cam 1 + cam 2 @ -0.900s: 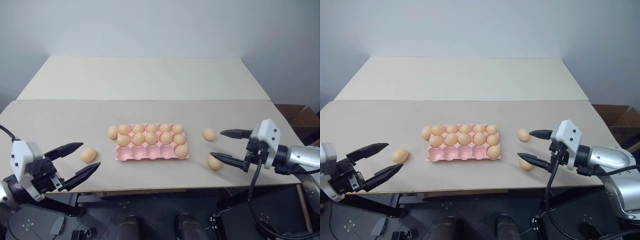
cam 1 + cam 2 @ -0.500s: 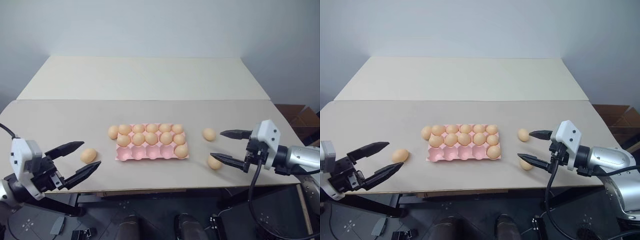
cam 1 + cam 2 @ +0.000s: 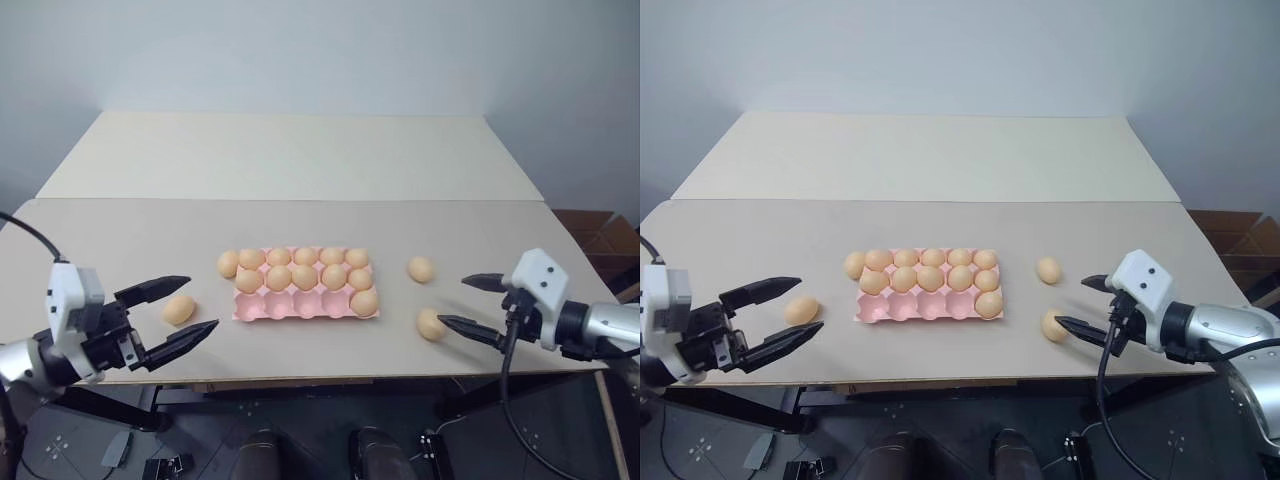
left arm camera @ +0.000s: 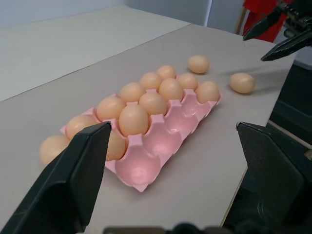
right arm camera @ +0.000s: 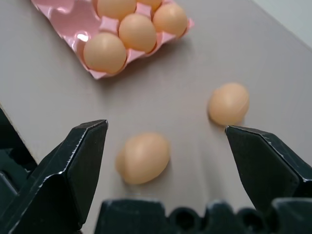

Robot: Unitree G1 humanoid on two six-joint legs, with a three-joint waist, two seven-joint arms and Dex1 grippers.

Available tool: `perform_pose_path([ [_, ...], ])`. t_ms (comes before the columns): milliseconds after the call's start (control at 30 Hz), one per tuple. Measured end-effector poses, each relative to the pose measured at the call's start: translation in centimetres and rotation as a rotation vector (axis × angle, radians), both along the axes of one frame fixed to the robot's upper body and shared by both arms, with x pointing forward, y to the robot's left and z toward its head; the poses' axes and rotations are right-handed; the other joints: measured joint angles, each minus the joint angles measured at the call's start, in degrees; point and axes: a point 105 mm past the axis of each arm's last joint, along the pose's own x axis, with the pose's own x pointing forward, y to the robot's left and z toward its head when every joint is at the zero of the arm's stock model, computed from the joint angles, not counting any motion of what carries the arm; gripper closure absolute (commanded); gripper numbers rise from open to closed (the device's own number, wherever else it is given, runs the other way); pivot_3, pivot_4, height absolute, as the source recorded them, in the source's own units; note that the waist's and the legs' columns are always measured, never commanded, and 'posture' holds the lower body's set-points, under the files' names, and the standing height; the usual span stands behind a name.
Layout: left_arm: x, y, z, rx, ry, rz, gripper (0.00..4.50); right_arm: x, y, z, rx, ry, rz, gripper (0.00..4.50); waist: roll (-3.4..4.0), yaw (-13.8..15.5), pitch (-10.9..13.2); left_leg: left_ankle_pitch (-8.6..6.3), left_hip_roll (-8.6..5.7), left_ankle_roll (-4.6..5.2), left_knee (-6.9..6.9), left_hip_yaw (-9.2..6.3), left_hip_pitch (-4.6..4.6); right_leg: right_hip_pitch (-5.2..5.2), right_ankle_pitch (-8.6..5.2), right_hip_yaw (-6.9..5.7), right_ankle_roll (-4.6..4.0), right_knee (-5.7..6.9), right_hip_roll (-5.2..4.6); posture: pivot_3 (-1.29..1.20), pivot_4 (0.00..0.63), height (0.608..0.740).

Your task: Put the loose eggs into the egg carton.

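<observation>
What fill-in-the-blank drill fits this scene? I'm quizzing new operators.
The carton has ___ empty cups.
___ loose eggs lie to its right.
The left gripper and right gripper are both ___.
Missing words: four; two; open.

The far half of the worktop (image 3: 290, 160) lies bare, giving open passage behind the egg carton (image 3: 305, 300). Four loose eggs dot the near half: one (image 3: 228, 263) touching the carton's left end, one (image 3: 179, 309) between the left end effector's (image 3: 186, 309) spread fingers, two (image 3: 421, 268) (image 3: 431, 323) right of the carton, the nearer just beside the right end effector (image 3: 460, 303), whose fingers stand wide.
</observation>
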Motion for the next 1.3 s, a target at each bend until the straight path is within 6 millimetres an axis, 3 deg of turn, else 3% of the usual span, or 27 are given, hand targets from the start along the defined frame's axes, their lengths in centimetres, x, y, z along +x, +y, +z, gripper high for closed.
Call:
perform_pose_path([
  [133, 0.3, -0.3, -0.1, -0.006, 0.007, -0.028, 0.03, 0.6, 0.5, -2.5, 0.003, 0.078, -0.101, 0.0, 0.0, -0.44, 0.0, 0.0, 0.0, 0.0, 0.0, 0.04, 0.04, -0.01, 0.01, 0.07, 0.03, 0.02, 0.0, 0.0, 0.15, 0.74],
  [267, 0.4, -0.4, 0.0, -0.003, 0.002, -0.036, 0.03, 1.5, 0.7, -3.6, -0.005, 0.102, -0.161, 0.0, 0.0, -0.48, -0.01, 0.0, 0.0, 0.0, 0.0, 0.02, 0.0, -0.03, 0.02, 0.05, 0.0, 0.0, 0.02, 0.0, 0.15, 0.74],
  [433, 0.4, -0.3, -0.1, 0.0, 0.004, -0.04, 0.0, 2.3, 1.3, -5.3, 0.002, 0.158, -0.206, 1.22, 0.01, -0.47, 0.0, 0.0, -0.02, 0.0, 0.0, 0.02, -0.07, -0.08, 0.07, 0.05, -0.08, 0.0, 0.0, 0.0, 0.15, 0.74],
  [500, 0.4, -0.3, -0.1, 0.005, 0.004, -0.036, 0.0, 2.4, 1.4, -5.4, 0.001, 0.169, -0.215, 1.97, 0.01, -0.45, 0.0, 0.0, -0.02, 0.0, 0.0, 0.01, -0.07, -0.07, 0.06, 0.04, -0.07, 0.0, 0.0, 0.0, 0.15, 0.74],
  [600, 0.4, -0.3, -0.1, 0.007, 0.005, -0.034, 0.0, 2.6, 1.6, -5.0, 0.007, 0.165, -0.213, 2.59, 0.01, -0.39, 0.0, 0.0, -0.02, 0.0, 0.0, 0.01, -0.06, -0.06, 0.05, 0.04, -0.04, 0.0, 0.0, 0.0, 0.15, 0.74],
  [700, 0.4, -0.2, -0.2, 0.008, 0.007, -0.03, 0.0, 2.8, 2.3, -4.2, 0.015, 0.138, -0.2, 2.59, 0.01, -0.39, 0.0, 0.0, 0.0, 0.0, 0.0, 0.01, -0.06, -0.07, 0.04, 0.03, -0.03, 0.0, 0.01, 0.0, 0.15, 0.74],
  [767, 0.4, -0.1, -0.3, 0.011, 0.009, -0.025, 0.0, 3.4, 3.5, -2.5, 0.033, 0.076, -0.165, 2.59, 0.03, -0.75, 0.01, 0.0, 0.01, 0.0, 0.0, 0.02, -0.07, -0.12, 0.06, 0.07, 0.01, 0.02, 0.02, 0.0, 0.15, 0.74],
  [867, 0.3, 0.0, -0.5, 0.012, 0.015, -0.014, 0.0, 4.0, 6.6, 0.5, 0.08, -0.022, -0.07, 2.59, 0.03, -1.39, 0.01, 0.0, 0.06, 0.0, 0.0, -0.03, -0.05, -0.1, 0.05, 0.05, 0.03, 0.03, 0.1, 0.0, 0.15, 0.74],
  [933, 0.3, 0.1, -0.5, 0.015, 0.016, -0.009, 0.0, 3.9, 9.1, 1.2, 0.101, -0.04, 0.008, 2.59, 0.02, -1.39, 0.01, 0.0, 0.1, 0.0, 0.0, -0.08, -0.04, -0.09, 0.06, -0.01, -0.01, 0.06, 0.16, 0.0, 0.15, 0.74],
  [1067, 0.3, 0.2, -0.6, 0.014, 0.016, -0.004, 0.0, 3.0, 13.5, 0.0, 0.111, 0.008, 0.129, 2.59, 0.03, -1.16, 0.01, 0.0, 0.04, 0.0, -0.02, -0.11, -0.19, -0.2, 0.24, -0.08, -0.29, 0.07, 0.06, 0.0, 0.15, 0.74],
  [1167, 0.4, 0.2, -0.6, 0.014, 0.016, 0.001, 0.0, 3.1, 15.3, -0.7, 0.102, 0.017, 0.154, 2.59, 0.02, -1.25, 0.01, 0.0, -0.01, 0.0, -0.02, -0.07, -0.23, -0.22, 0.31, -0.05, -0.19, 0.01, -0.01, 0.0, 0.15, 0.74],
  [1300, 0.2, 0.2, -0.6, 0.018, 0.019, 0.005, 0.0, 3.7, 15.8, -1.3, 0.064, 0.012, 0.131, 1.38, 0.02, -1.18, 0.01, 0.0, -0.05, 0.0, -0.02, -0.04, -0.24, -0.21, 0.3, -0.04, -0.21, -0.02, -0.05, 0.0, 0.15, 0.74],
])
